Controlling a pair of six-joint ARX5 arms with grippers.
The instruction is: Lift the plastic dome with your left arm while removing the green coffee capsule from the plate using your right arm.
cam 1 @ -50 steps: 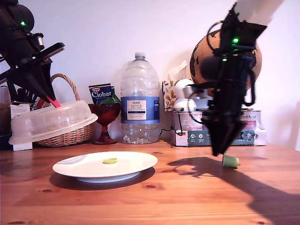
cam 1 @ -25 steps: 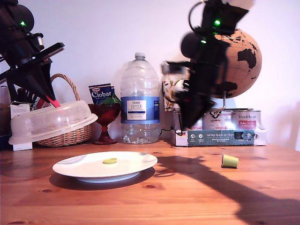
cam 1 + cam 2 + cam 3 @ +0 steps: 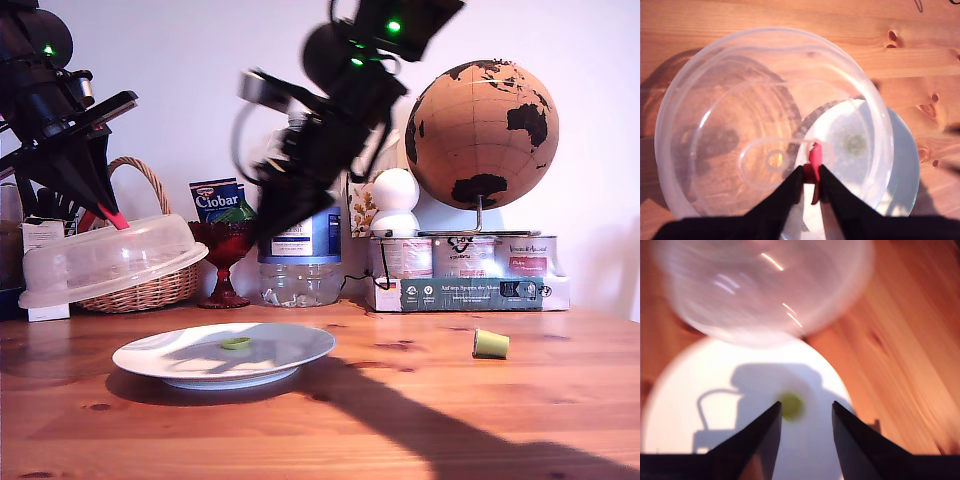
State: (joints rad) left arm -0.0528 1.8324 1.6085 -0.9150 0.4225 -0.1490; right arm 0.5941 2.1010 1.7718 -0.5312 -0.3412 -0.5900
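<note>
My first gripper (image 3: 810,172) has its thin black jaws pinched on the red-pink tab (image 3: 814,156) atop the translucent, cloudy-clear plastic dome (image 3: 740,125), which hangs tilted in the air at the exterior view's left, clear of the round shallow white plate (image 3: 290,345) and in front of a woven wicker basket (image 3: 150,290). So the lifting half of the task is being done.

My second gripper (image 3: 805,425) has its long pointed black jaws spread apart with nothing between them. It is above the plate, and in its wrist view a small flat green disc (image 3: 791,406) on the plate lies in line with the gap. In the exterior view this arm is blurred, high over the plate, before a large clear plastic water bottle (image 3: 300,265).

The small pale green tapered coffee capsule (image 3: 491,344) lies on its side on the wooden bench (image 3: 420,420), off the plate and well apart from it, toward the exterior view's right, below a cork-brown globe (image 3: 485,135).

By my reading, the removal is already achieved and only the disc is left on the plate. The next move, I judge, calls for my first gripper to keep the dome aloft, or lower it squarely over the plate once my second gripper is clear of the rim.
</note>
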